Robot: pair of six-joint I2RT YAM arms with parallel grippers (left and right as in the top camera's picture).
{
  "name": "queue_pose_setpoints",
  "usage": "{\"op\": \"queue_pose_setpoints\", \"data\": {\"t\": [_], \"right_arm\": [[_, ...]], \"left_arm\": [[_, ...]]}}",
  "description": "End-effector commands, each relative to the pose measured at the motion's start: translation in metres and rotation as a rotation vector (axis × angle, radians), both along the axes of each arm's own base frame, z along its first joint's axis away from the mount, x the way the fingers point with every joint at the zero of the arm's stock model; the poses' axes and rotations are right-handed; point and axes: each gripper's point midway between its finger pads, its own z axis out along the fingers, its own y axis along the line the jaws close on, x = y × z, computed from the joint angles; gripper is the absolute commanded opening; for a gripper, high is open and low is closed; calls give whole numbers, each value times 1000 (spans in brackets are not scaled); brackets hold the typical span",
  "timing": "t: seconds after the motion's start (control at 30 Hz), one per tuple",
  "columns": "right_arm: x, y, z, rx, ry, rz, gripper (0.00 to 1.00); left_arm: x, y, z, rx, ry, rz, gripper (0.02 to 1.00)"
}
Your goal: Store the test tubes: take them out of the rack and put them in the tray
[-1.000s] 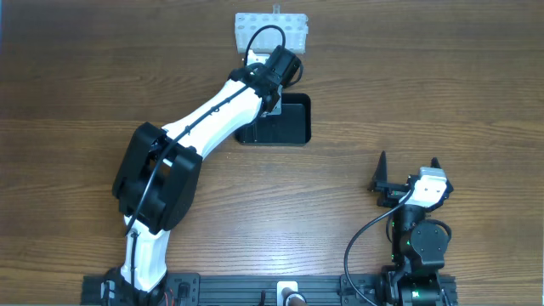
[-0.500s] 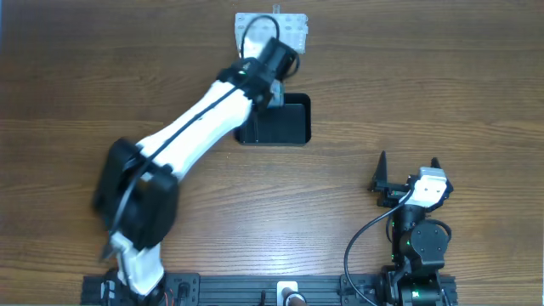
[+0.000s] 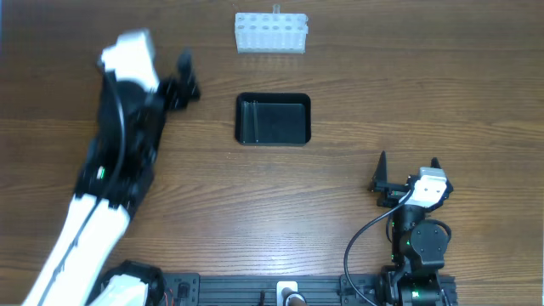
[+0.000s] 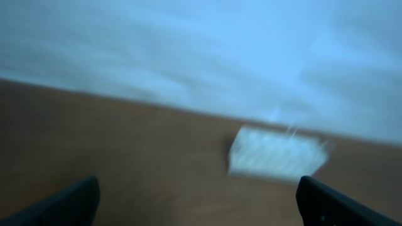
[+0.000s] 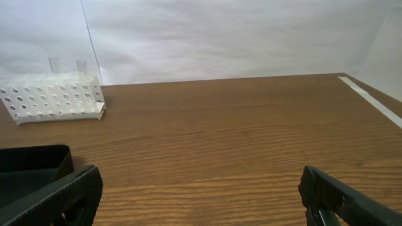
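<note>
The white test tube rack point(image 3: 270, 32) stands at the far edge of the table, with a clear tube point(image 3: 276, 8) poking up at its back. The black tray point(image 3: 274, 119) lies just in front of it. My left gripper point(image 3: 183, 85) is well to the left of both, over bare wood. Its wrist view is blurred but shows the fingers wide apart, open and holding nothing point(image 4: 198, 210), with the rack point(image 4: 276, 154) some way off. My right gripper point(image 3: 408, 170) rests open near its base. Its wrist view shows the rack point(image 5: 53, 97), two tubes point(image 5: 80, 66) in it, and the tray point(image 5: 31, 163).
Bare wooden table point(image 3: 425, 76) lies right of the tray and rack. A white wall point(image 5: 220, 37) stands behind the far edge. The right arm's base point(image 3: 416, 246) sits at the near right.
My left arm has swung quickly away from the rack and tray to the left side of the table. The right arm has not moved.
</note>
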Motion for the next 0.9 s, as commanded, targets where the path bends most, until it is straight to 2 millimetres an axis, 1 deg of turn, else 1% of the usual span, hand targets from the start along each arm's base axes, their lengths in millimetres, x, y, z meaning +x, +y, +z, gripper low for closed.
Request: {"op": "queue_pose_setpoints", "data": {"t": [0.03, 0.1, 0.17, 0.3, 0.5, 0.8, 0.9], "right_arm": [[0, -1, -2, -4, 2, -3, 993], [0, -1, -2, -4, 2, -3, 991], [0, -1, -2, -4, 2, -3, 991], [0, -1, -2, -4, 2, -3, 991], [0, -1, -2, -4, 2, -3, 991], [0, -1, -2, -4, 2, -3, 993], [0, -1, -2, -4, 2, -3, 991]], "left_arm": [[-46, 18, -6, 92, -69, -49, 996], [-63, 28, -13, 89, -92, -31, 996], [-75, 36, -22, 84, -107, -19, 996], [-92, 42, -44, 75, -135, -18, 996], [-106, 44, -76, 68, -179, -21, 996], [-117, 40, -104, 61, -223, -49, 996], [-119, 37, -117, 58, -226, -63, 998]]}}
